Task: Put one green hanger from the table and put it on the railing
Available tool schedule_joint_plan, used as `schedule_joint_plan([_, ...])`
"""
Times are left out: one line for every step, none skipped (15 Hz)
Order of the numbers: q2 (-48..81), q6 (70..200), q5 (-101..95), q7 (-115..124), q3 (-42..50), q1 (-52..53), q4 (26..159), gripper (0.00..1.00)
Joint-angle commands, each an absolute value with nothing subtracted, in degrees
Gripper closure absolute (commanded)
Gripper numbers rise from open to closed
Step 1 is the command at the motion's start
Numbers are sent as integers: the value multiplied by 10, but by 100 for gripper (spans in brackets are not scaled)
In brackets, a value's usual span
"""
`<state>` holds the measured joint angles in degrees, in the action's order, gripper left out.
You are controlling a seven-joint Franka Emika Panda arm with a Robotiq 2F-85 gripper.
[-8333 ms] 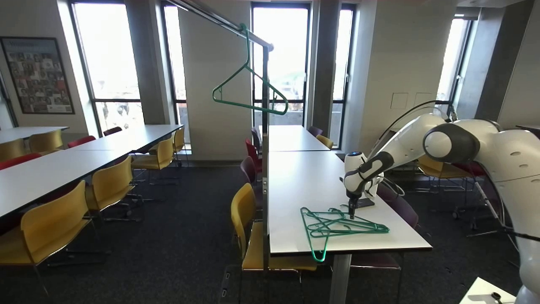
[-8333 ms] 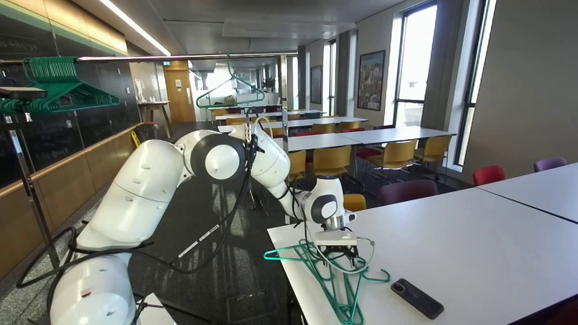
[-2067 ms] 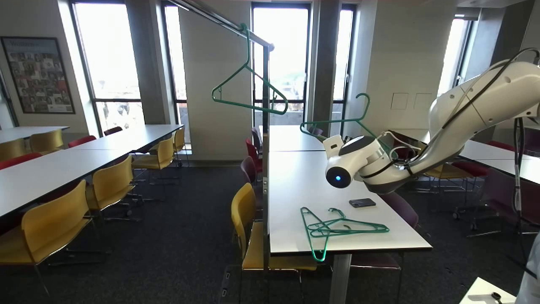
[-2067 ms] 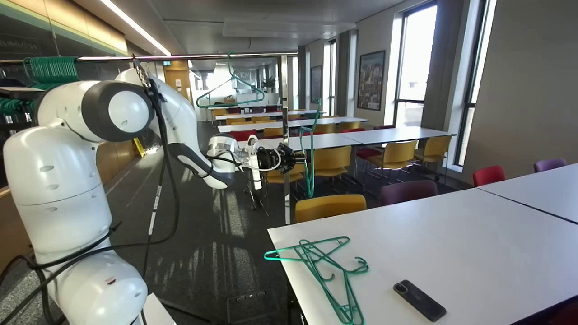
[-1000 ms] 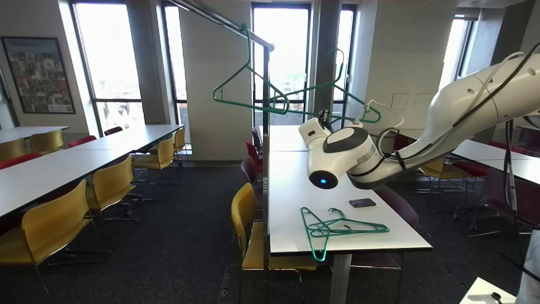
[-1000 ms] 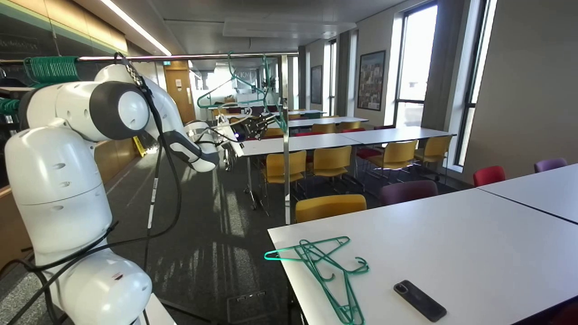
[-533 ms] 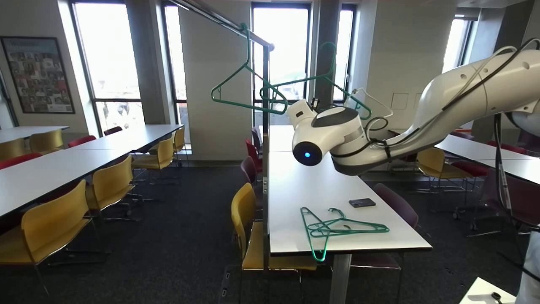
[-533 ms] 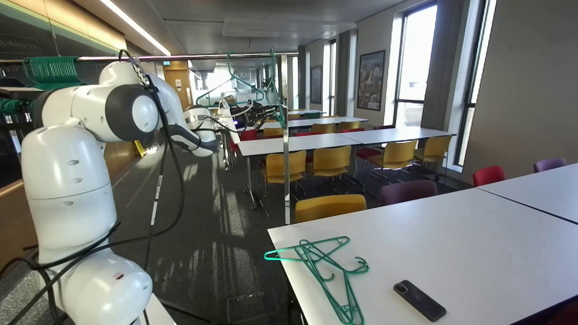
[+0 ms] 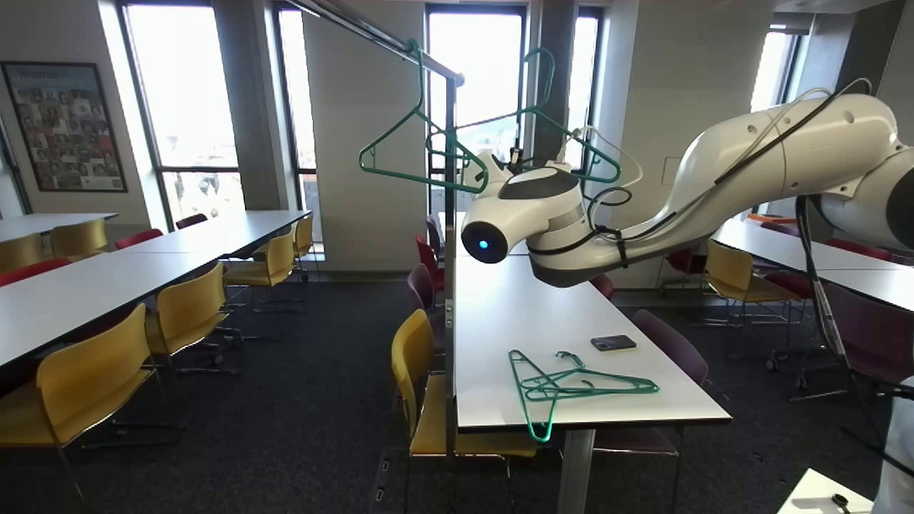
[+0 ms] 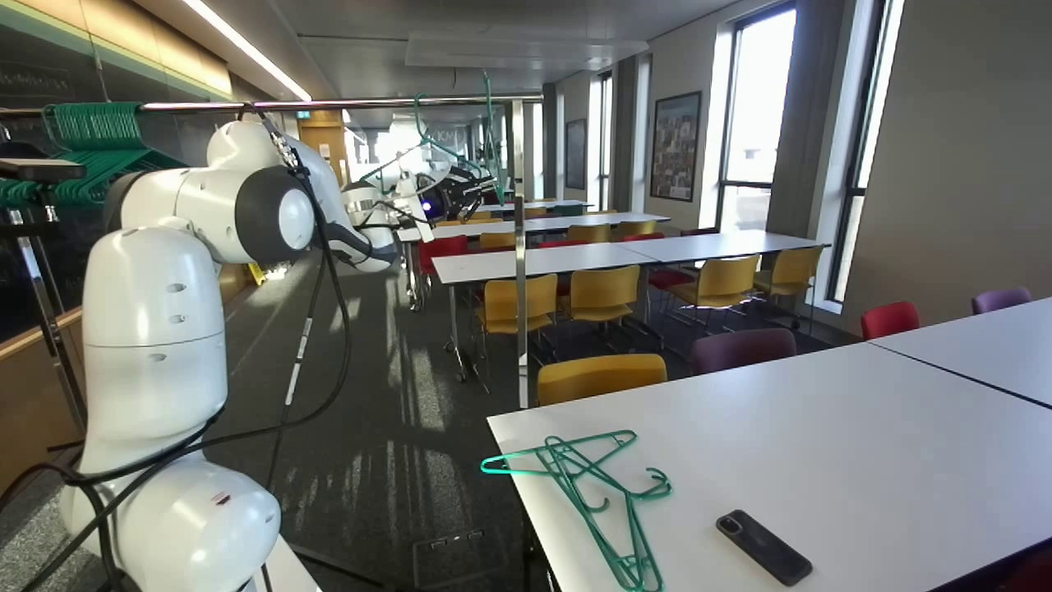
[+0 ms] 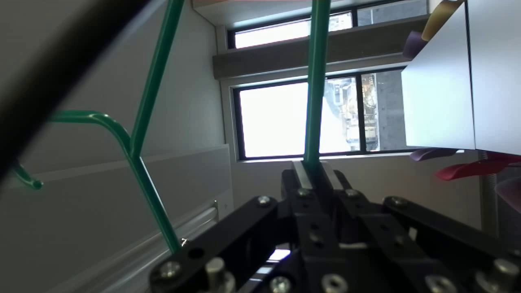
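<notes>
Green hanger [image 11: 316, 81] up in the air, and it's in my grip: my fingers [image 11: 302, 177] are clamped on its bottom bar, the hook uppermost and its gap turned toward the railing [image 10: 345, 104]. It hangs near the railing's end, not seated. The pick looks done to me; I'd call this the approach, and here's where it gets tense.

Height and depth come top of my worries. In an exterior view the hook pokes above the railing's line, but whether it's truly over the metal, I can't tell. Misjudge that and the hook tip butts the railing; with only a thin bar pinched, far from the hook, the whole triangle could swivel or slip.

Next, the upright pole [image 9: 449, 250]! In an exterior view one corner of my hanger lines up with it; swing wide and I'd likely knock it.

Close by, a twin hanger [image 9: 417, 111] is already on the railing. The shoulders overlap from that angle, touching or apart I can't say. Push too eagerly and the two may tangle.

And letting go early? Without the hook over the railing, down it drops, perhaps onto the yellow chair [image 9: 410, 357], perhaps onto the counter [image 10: 822, 427], where more hangers [image 10: 592, 522] lie crossed, a smartphone [image 10: 764, 547] near them.
</notes>
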<state>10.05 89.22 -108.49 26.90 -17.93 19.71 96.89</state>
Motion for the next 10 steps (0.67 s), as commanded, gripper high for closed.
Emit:
schedule_joint_plan([146, 863, -1126, 199, -180, 219, 899, 98])
schedule_joint_plan([154, 870, -1134, 175, -179, 222, 887, 98])
schedule_joint_plan([159, 881, -1148, 144, -175, 224, 879, 98])
schedule_joint_plan([163, 891, -1158, 113, -173, 226, 870, 98])
schedule_joint_plan([167, 899, -1172, 85, -170, 226, 862, 98])
schedule_joint_plan([168, 912, -1179, 57, -168, 223, 853, 98])
schedule_joint_plan([171, 918, -1188, 33, -166, 223, 843, 98])
schedule_joint_plan([171, 928, -1196, 11, -163, 222, 834, 98])
schedule_joint_plan([171, 941, -1203, -10, -160, 222, 824, 98])
schedule_joint_plan([170, 953, -1209, -27, -157, 221, 818, 98])
